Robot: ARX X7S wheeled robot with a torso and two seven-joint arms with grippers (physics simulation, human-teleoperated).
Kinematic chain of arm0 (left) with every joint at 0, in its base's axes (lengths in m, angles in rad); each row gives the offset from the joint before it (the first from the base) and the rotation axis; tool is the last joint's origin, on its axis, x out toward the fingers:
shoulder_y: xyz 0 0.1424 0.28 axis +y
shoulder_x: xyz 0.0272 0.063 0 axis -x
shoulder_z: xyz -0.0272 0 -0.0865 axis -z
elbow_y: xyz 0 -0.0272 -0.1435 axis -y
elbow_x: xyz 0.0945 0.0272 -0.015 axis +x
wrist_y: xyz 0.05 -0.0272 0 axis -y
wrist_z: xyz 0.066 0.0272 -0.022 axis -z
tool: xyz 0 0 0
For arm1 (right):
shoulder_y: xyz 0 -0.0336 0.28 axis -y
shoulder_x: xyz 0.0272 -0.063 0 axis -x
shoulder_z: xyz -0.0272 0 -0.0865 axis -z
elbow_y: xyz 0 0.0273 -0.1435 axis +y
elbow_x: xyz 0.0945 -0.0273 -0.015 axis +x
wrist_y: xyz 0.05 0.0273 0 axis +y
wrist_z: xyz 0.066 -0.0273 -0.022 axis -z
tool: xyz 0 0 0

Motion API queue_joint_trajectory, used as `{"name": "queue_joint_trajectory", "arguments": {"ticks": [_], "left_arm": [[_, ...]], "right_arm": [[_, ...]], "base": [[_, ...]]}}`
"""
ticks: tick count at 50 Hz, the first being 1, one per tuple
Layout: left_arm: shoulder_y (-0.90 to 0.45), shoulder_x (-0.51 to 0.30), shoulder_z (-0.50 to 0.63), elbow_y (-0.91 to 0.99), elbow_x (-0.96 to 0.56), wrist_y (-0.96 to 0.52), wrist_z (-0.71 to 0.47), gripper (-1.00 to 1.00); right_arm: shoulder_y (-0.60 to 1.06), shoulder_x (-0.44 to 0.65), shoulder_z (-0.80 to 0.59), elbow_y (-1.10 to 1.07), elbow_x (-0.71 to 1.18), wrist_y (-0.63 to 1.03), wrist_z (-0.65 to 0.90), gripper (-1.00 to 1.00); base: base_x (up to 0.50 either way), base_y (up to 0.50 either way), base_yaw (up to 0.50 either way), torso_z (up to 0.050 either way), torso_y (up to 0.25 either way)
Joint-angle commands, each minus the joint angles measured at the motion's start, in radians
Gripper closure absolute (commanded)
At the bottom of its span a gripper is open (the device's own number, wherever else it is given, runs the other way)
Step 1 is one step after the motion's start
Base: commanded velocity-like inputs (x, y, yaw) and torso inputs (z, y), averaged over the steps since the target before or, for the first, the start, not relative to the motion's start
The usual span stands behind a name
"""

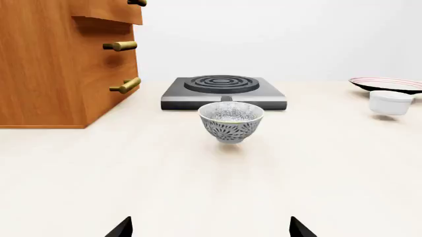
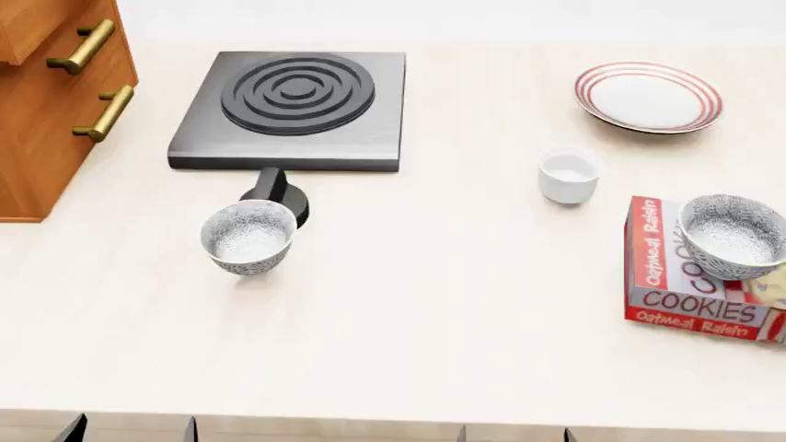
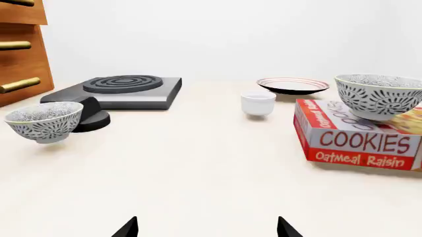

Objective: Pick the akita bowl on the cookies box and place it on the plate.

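Upright, akita bowl (image 2: 733, 235) (patterned) tops cookies box (image 2: 687, 276).

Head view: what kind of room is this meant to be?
Probably a simulated kitchen counter. A flat black single-ring stove burner sits on the pale countertop, beside a wooden drawer cabinet with brass handles, along with crockery such as a white plate with red rings.

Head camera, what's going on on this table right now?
Nothing is being handled yet. Both grippers, left and right, hang open and empty at the near edge. The target bowl sits on the cookies box, with the plate beyond it, bare. A second patterned bowl stands by the stove, and a white cup stands near the plate.
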Motion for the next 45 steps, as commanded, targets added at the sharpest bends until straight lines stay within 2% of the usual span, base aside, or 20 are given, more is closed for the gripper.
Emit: {"name": "queue_joint_trajectory", "arguments": {"ticks": [1,18,19,26,27,31,32,34,37,40,42,45], "left_arm": [[-0.003,-0.016,0.015,-0.011,-0.034,-0.011,-0.006,-1.00],[-0.004,-0.056,0.060,-0.014,-0.066,0.009,-0.056,-1.00],[-0.003,-0.011,0.007,-0.015,-0.019,0.003,-0.002,-1.00],[-0.023,-0.041,0.046,-0.033,-0.032,-0.037,-0.027,-1.00],[-0.036,-0.044,0.046,-0.024,-0.003,-0.044,-0.060,-1.00],[-0.057,-0.058,0.040,0.146,-0.051,-0.204,-0.046,-1.00],[-0.058,-0.064,0.032,0.239,-0.076,-0.230,-0.038,-1.00],[-0.055,-0.073,0.030,0.296,-0.084,-0.216,-0.036,-1.00],[-0.073,-0.087,0.009,0.430,-0.124,-0.306,-0.040,-1.00],[-0.079,-0.101,0.008,0.494,-0.131,-0.363,-0.050,-1.00],[-0.080,-0.112,0.020,0.507,-0.086,-0.347,-0.075,-1.00],[-0.089,-0.115,0.005,0.528,-0.109,-0.377,-0.080,-1.00]], "right_arm": [[-0.003,0.014,-0.013,0.001,0.033,0.019,0.016,-1.00],[-0.025,0.059,-0.060,-0.021,0.057,-0.027,0.079,-1.00],[-0.025,0.009,-0.004,-0.020,0.009,-0.022,0.022,-1.00],[-0.022,0.037,-0.031,-0.041,0.013,-0.028,0.078,-1.00],[-0.020,0.041,-0.034,-0.055,-0.006,-0.037,0.095,-1.00],[-0.005,0.057,-0.038,-0.166,0.006,0.037,0.098,-1.00],[0.003,0.062,-0.033,-0.232,0.019,0.085,0.095,-1.00],[0.012,0.069,-0.034,-0.284,0.021,0.135,0.101,-1.00],[0.021,0.077,-0.021,-0.418,0.027,0.215,0.117,-1.00],[0.024,0.086,-0.006,-0.505,0.040,0.274,0.128,-1.00],[0.021,0.096,-0.002,-0.556,0.031,0.297,0.137,-1.00],[0.014,0.108,-0.002,-0.605,0.026,0.319,0.144,-1.00]], "base": [[0.00,0.00,0.00,0.000,0.000],[0.00,0.00,0.00,0.000,0.000],[0.00,0.00,0.00,0.000,0.000],[0.00,0.00,0.00,0.000,0.000],[0.00,0.00,0.00,0.000,0.000],[0.19,0.00,0.00,0.000,0.000],[0.50,0.00,0.00,0.000,0.000],[0.50,0.00,0.00,0.000,0.000],[0.50,0.00,0.00,0.000,0.000],[0.50,0.00,0.00,0.000,0.000],[0.50,0.00,0.00,0.000,0.000],[0.50,0.00,0.00,0.000,0.000]]}}
